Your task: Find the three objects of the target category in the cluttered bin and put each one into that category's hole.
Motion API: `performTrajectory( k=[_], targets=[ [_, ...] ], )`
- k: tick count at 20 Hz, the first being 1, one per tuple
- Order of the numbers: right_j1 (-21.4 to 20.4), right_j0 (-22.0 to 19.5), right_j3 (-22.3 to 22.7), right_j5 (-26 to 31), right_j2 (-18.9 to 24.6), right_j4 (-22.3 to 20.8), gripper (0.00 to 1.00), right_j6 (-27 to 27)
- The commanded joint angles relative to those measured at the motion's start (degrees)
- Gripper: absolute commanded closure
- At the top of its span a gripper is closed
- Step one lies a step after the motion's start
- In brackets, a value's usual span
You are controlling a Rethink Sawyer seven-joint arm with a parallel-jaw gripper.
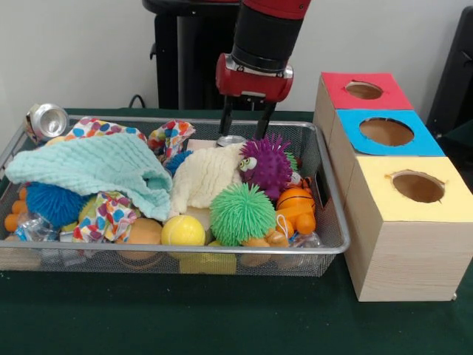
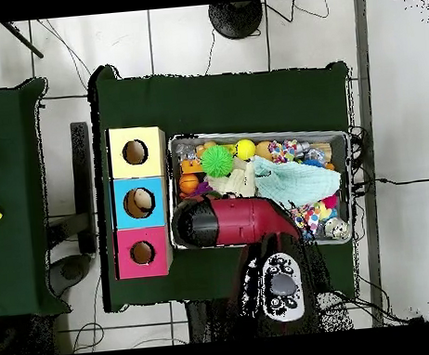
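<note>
The wire mesh bin [image 1: 336, 248] is full of toys and cloths. One silvery can [image 1: 46, 120] lies at the bin's far left corner; in the overhead view it [image 2: 338, 231] is at the lower right corner. A second silvery can [image 1: 230, 140] stands at the far rim behind a cream cloth, only its top showing. My gripper [image 1: 244, 127] hangs right over this can, its two fingers spread apart, the left one just above the can's top. The blue-surround hole [image 1: 386, 132] is in the middle box on the right, also seen from overhead [image 2: 139, 203]. No third can shows.
A red-surround hole [image 1: 363, 90] and a yellow-surround hole [image 1: 417, 186] flank the blue one. The bin holds a purple spiky ball [image 1: 267, 164], a green spiky ball [image 1: 241, 213], a yellow ball [image 1: 182, 231], a teal cloth [image 1: 96, 168] and a cream cloth [image 1: 205, 177].
</note>
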Motion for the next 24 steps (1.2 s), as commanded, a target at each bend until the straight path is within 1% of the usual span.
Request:
performTrajectory(
  k=[1, 6, 9, 11, 12, 13, 16, 17, 19, 21, 24],
  targets=[
    [4.26, 1.23, -0.30, -5.16, 2.53, -1.58, 0.00, 8.51],
    [6.52, 3.66, -2.07, -6.02, 1.00, -2.34, 0.00, 8.82],
    [6.77, 2.59, -1.07, -5.22, 1.48, 0.40, 0.00, 10.24],
    [6.21, 2.05, -0.92, -2.82, 1.15, 2.24, 0.00, 11.12],
    [6.53, 2.99, -1.29, -2.74, -0.19, 4.15, 0.00, 14.19],
    [6.67, 2.83, -1.48, -3.68, 0.12, 5.02, 0.00, 15.03],
    [7.82, 3.28, -1.52, -6.63, -0.88, 5.73, 0.00, 16.38],
    [7.61, 2.52, -0.65, -8.04, -0.20, 5.88, 0.00, 16.02],
    [7.36, 1.67, 0.07, -8.70, 0.90, 5.77, 0.00, 14.22],
    [7.33, 1.67, 0.45, -8.55, 1.19, 5.28, 0.00, 12.92],
    [7.65, 2.66, 0.20, -8.90, 0.74, 4.72, 0.00, 12.36]
  ],
)
